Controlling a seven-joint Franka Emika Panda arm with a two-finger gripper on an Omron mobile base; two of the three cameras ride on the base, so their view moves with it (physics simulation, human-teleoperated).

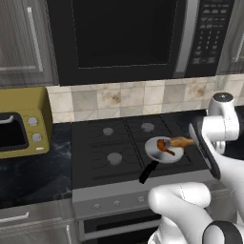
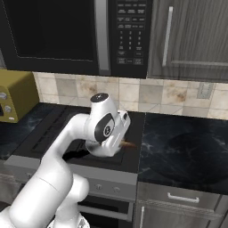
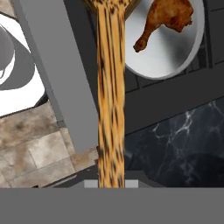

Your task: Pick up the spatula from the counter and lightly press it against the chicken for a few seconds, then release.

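The gripper (image 1: 195, 141) is clamped on the spatula (image 3: 110, 87), whose shaft runs straight ahead over the pan (image 3: 175, 61), the blade seemingly just short of the chicken (image 3: 168, 19), which lies beside the shaft.

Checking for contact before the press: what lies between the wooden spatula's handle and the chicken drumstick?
In the hand view, a bare strip of the round grey pan separates the handle of the brown-mottled wooden spatula from the browned chicken drumstick.

1 spatula (image 3: 111, 87), 1 chicken leg (image 3: 168, 15), 1 pan (image 3: 177, 54), 1 stove (image 1: 95, 143), 1 microwave (image 1: 124, 33), 1 toaster oven (image 1: 21, 126)
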